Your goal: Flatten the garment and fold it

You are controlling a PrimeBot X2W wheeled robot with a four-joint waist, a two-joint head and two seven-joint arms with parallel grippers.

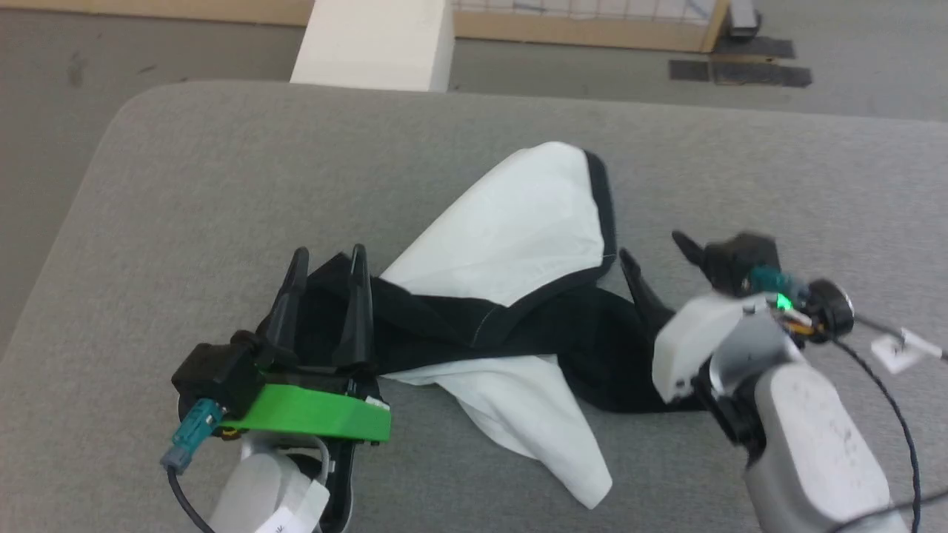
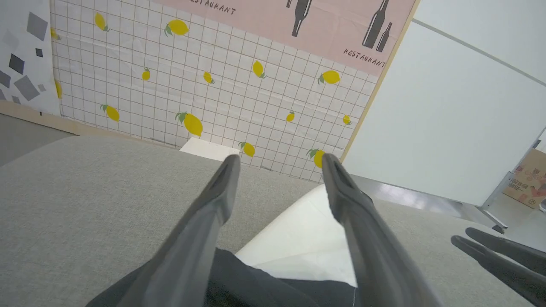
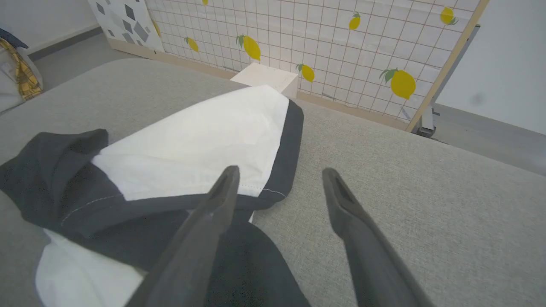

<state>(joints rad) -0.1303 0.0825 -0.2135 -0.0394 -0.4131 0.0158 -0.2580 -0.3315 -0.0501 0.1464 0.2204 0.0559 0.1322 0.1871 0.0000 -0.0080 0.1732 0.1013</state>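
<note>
The garment (image 1: 511, 229) lies crumpled in the middle of the grey padded surface (image 1: 222, 163), white panels twisted around a black band. My left gripper (image 1: 329, 255) stands open over its black left end, fingers pointing away from me. In the left wrist view the left gripper (image 2: 280, 158) spreads wide above black cloth, with the white garment (image 2: 298, 238) beyond it. My right gripper (image 1: 652, 248) is open at the garment's right end. The right wrist view shows the right gripper (image 3: 280, 171) with its left finger over the black-trimmed garment (image 3: 204, 140) and its right finger over bare surface.
A white box (image 1: 378, 41) stands on the floor just past the surface's far edge, in front of a tiled, lemon-patterned panel (image 2: 213, 85). Bare grey surface spreads to the left, right and far side of the garment. Cables (image 1: 889, 348) hang from the right wrist.
</note>
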